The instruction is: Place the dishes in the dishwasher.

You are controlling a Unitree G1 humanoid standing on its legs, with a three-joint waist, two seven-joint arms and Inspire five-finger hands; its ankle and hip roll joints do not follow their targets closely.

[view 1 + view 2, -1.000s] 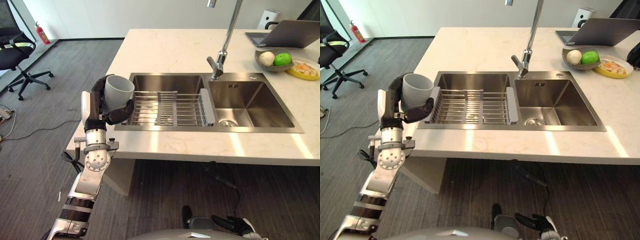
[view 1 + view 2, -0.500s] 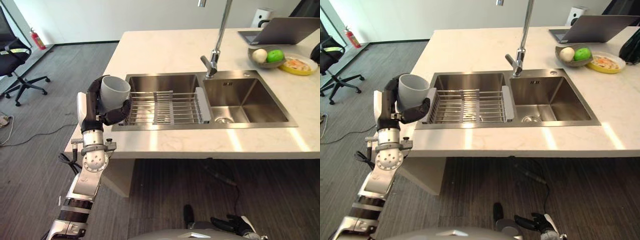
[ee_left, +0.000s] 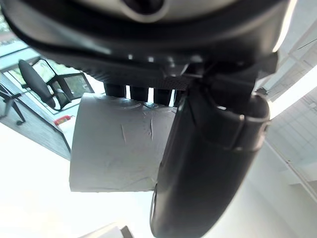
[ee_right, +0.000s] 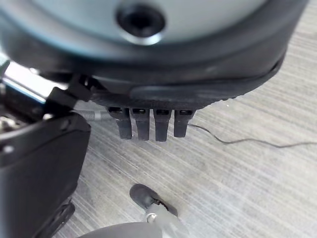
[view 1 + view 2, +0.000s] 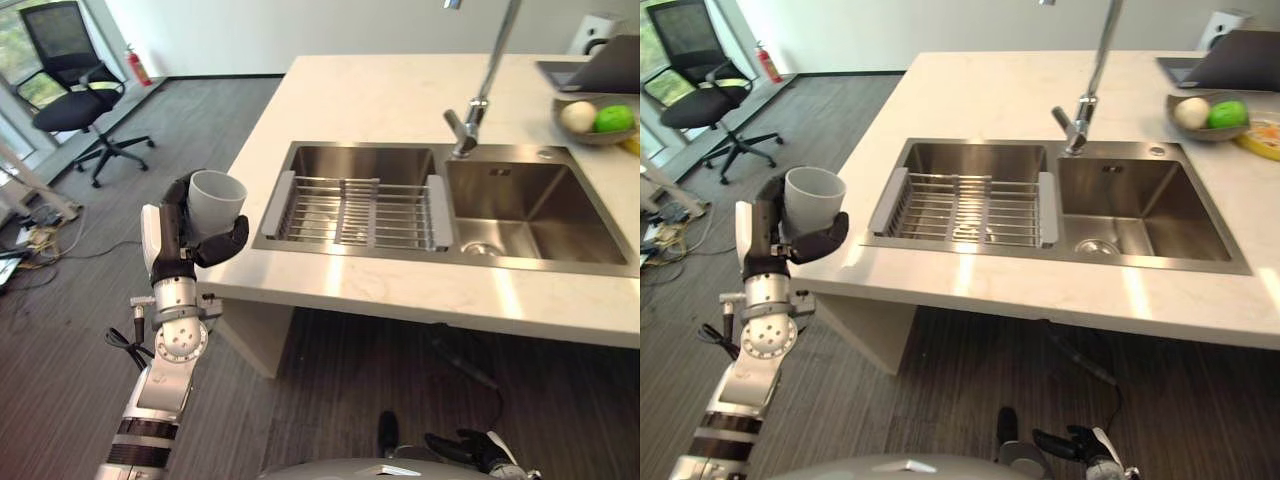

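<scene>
A white cup [image 5: 215, 202] stands upright in my left hand [image 5: 182, 235], whose fingers and thumb are curled round it. The hand holds it in the air just off the counter's left edge, left of the sink rack [image 5: 356, 209]. In the left wrist view the cup [image 3: 117, 144] sits between the thumb [image 3: 208, 158] and the fingers. My right hand [image 4: 148, 121] hangs over the grey floor, with its fingers straight and nothing in it.
The pale counter [image 5: 380, 100] holds a double steel sink [image 5: 520, 210] with a tall tap [image 5: 470, 110]. A fruit bowl [image 5: 598, 120] and a laptop [image 5: 610, 65] sit at the far right. An office chair [image 5: 70, 95] stands on the floor at the far left.
The camera has swung left, so the whole scene sits further right. My left hand has carried the cup away from the rack's end to just off the counter's left edge.
</scene>
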